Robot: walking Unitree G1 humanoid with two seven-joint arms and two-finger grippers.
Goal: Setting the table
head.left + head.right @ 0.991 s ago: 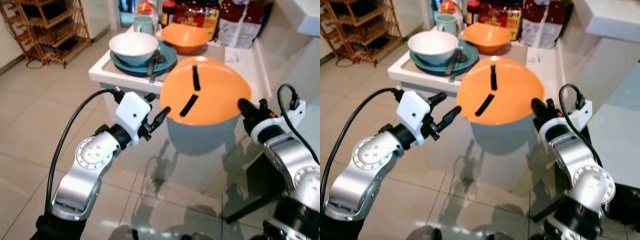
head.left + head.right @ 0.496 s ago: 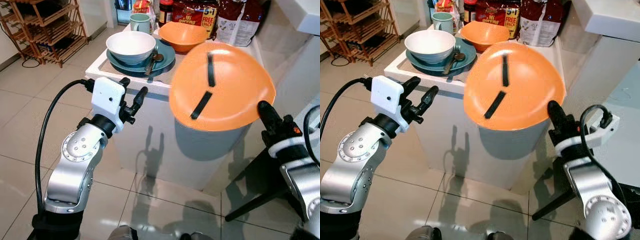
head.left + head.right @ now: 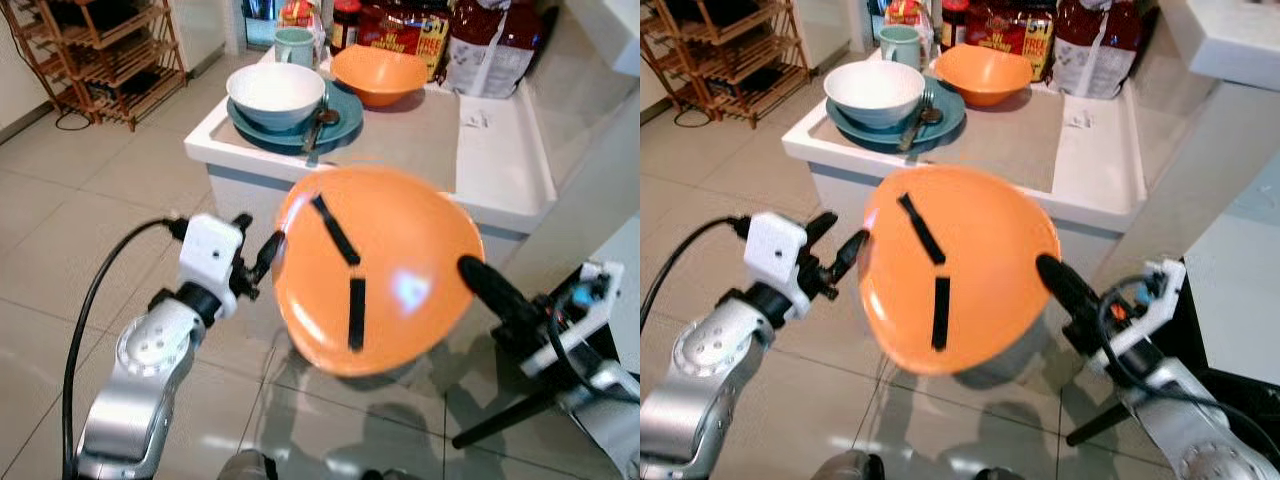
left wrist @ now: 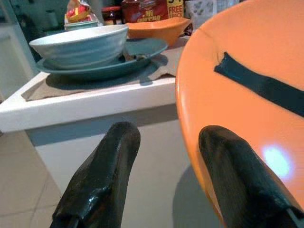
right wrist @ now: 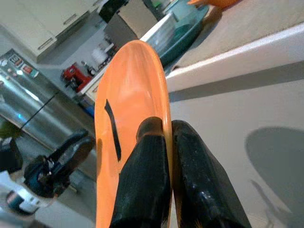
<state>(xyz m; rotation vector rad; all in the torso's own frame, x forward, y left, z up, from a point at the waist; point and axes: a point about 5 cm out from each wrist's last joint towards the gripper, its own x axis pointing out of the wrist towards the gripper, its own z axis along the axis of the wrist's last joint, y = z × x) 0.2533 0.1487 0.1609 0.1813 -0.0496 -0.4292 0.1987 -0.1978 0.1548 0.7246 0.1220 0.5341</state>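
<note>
An orange plate (image 3: 380, 270) with two black tape strips hangs tilted in the air, in front of the white counter (image 3: 500, 170) and reaching above its edge. My right gripper (image 3: 478, 283) is shut on the plate's right rim, and the right wrist view shows both fingers (image 5: 147, 156) pinching the rim. My left gripper (image 3: 258, 262) stands open just beside the plate's left rim (image 4: 190, 118), which lies next to one finger and not between the two. Whether it touches is unclear.
On the counter stand a white bowl (image 3: 272, 93) on a teal plate (image 3: 340, 115) with cutlery, an orange bowl (image 3: 378, 73), a mug (image 3: 294, 45) and food packets (image 3: 490, 50). A wooden rack (image 3: 95, 50) stands far left. A black stand leg (image 3: 500, 425) crosses the tiled floor.
The right gripper has brought the plate towards me, turning it. The left gripper now sits close by the plate's left rim.
</note>
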